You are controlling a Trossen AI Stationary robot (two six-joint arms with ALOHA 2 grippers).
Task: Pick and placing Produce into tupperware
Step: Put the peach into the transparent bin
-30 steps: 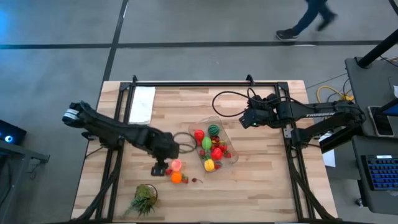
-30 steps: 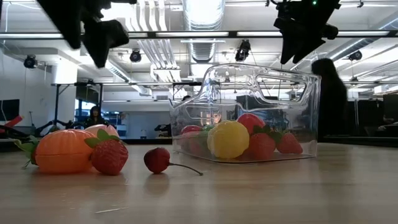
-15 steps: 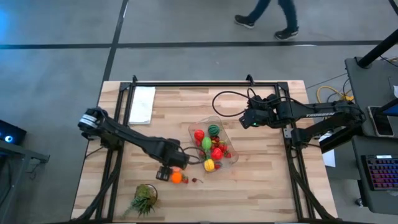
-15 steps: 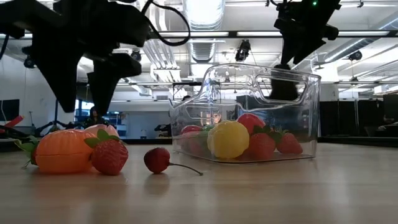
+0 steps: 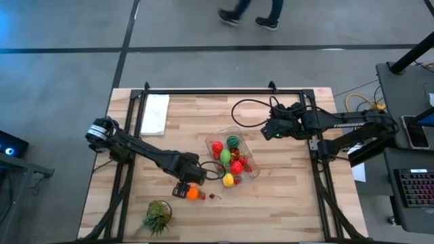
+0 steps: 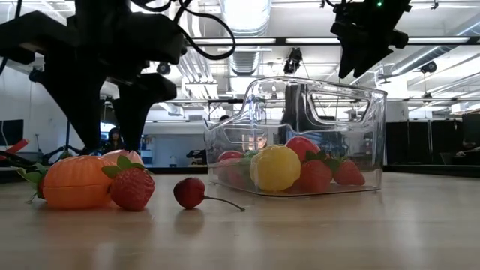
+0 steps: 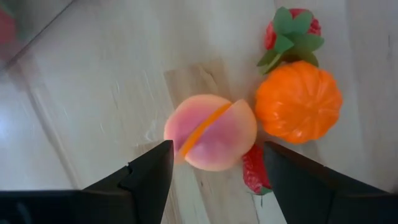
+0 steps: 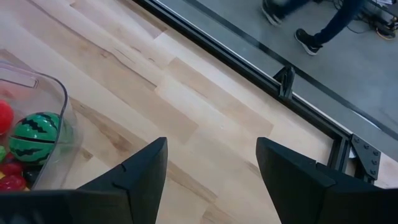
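My left gripper is open and points down over the loose produce near the table's front. Its fingers stand on either side of a pink peach without touching it. An orange, a strawberry and a cherry lie beside the peach on the wood. The clear tupperware sits at mid-table and holds several red, green and yellow pieces. My right gripper waits open, high beyond the tupperware's far right corner.
A leafy green tuft lies near the front edge, left of the fruit. A white sheet of paper lies at the far left. A black frame borders the table. A person walks on the floor beyond it.
My left gripper has come down from high above the table to just over the loose fruit and shifted slightly toward the near edge, so it now straddles and covers the pink peach. The person beyond the table has walked toward the left.
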